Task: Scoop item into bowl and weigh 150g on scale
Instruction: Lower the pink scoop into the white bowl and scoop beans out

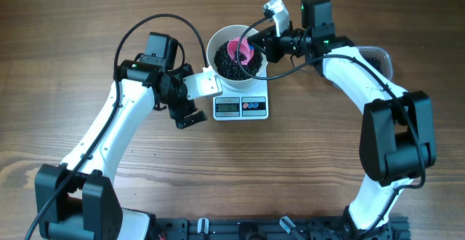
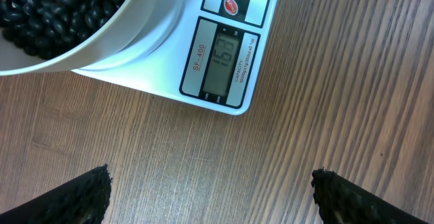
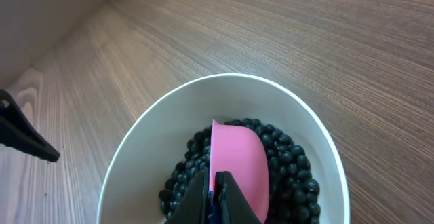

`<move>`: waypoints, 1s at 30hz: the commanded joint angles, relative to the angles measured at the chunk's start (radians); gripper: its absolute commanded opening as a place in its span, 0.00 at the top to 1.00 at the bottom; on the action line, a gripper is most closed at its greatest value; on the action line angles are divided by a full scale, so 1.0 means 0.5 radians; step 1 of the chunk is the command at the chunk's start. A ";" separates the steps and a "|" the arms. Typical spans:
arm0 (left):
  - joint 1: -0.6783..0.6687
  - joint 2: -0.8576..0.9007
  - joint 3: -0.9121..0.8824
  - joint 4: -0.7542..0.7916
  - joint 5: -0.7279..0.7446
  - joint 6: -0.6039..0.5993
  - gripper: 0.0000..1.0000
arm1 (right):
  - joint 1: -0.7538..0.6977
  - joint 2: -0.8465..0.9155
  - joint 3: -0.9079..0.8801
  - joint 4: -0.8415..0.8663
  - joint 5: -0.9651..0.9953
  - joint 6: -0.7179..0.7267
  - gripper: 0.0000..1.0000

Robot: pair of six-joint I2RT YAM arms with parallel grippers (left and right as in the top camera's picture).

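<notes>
Left of the scale point(image 1: 241, 107), the left gripper point(image 1: 187, 118) hangs over the wooden table point(image 1: 73, 22), fingers wide apart, touching nothing. On the scale stands the white bowl point(image 1: 218, 35) with the black beans point(image 1: 227, 67) heaped inside. Over the scale's far side, the right gripper point(image 1: 260, 49) has its fingers clamped together on the pink scoop point(image 1: 242, 51), whose cup lies on the beans.

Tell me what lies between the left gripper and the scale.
Only bare wooden table separates the left gripper from the scale, per the left wrist view.
</notes>
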 commanded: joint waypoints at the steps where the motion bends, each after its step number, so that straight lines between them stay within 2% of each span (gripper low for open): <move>1: -0.011 -0.005 0.018 -0.002 0.024 0.039 0.00 | 0.002 0.039 0.034 -0.002 -0.072 0.029 0.96; 8: -0.008 -0.005 0.018 -0.002 0.024 0.039 0.00 | -0.014 0.038 0.034 -0.002 -0.174 0.094 0.96; 17: -0.011 -0.005 0.018 -0.002 0.024 0.039 0.00 | -0.122 0.038 0.034 0.010 -0.263 0.449 0.96; 24: -0.012 -0.005 0.018 -0.002 0.024 0.039 0.00 | -0.159 0.035 0.034 0.119 -0.523 0.436 0.96; 30: -0.012 -0.005 0.018 -0.002 0.024 0.039 0.00 | -0.159 -0.032 0.034 0.271 -0.542 0.440 0.96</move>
